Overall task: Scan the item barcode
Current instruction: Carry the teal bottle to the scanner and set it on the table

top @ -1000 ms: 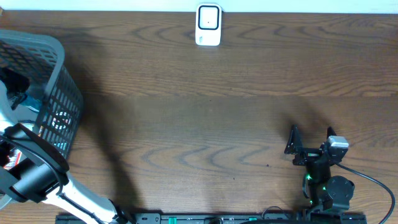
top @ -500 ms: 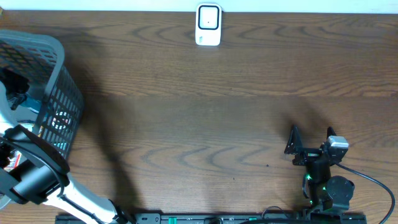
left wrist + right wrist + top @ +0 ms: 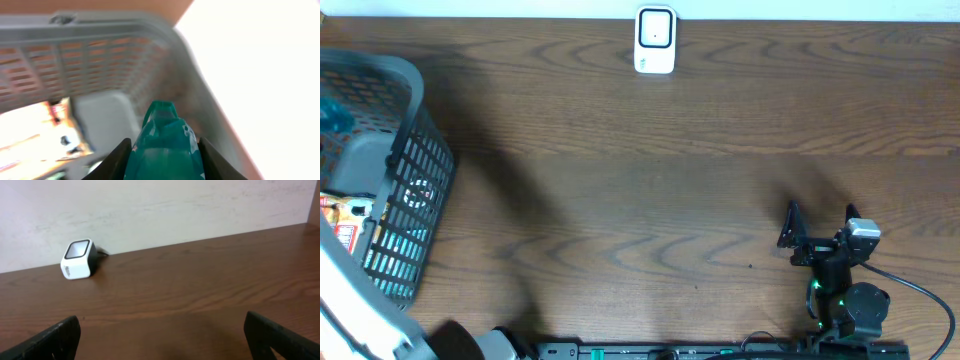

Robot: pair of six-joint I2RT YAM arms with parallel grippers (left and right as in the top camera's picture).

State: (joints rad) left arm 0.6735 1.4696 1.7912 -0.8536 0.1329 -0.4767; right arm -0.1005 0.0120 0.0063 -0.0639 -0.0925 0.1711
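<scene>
Left pincer [image 3: 164,152]: clamped on teal item [image 3: 166,129], over basket [image 3: 100,22] at left end of counter [image 3: 650,200]. Item: glossy plastic, probably light, slippery, slightly squeezable. Best hold: low on flanks, barcode face left clear for scanner [image 3: 655,40]. Right pincer [image 3: 820,218]: spread wide, empty.

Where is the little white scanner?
Overhead view: the scanner sits at the far edge of the table, near the middle, far from the basket on the left.
</scene>
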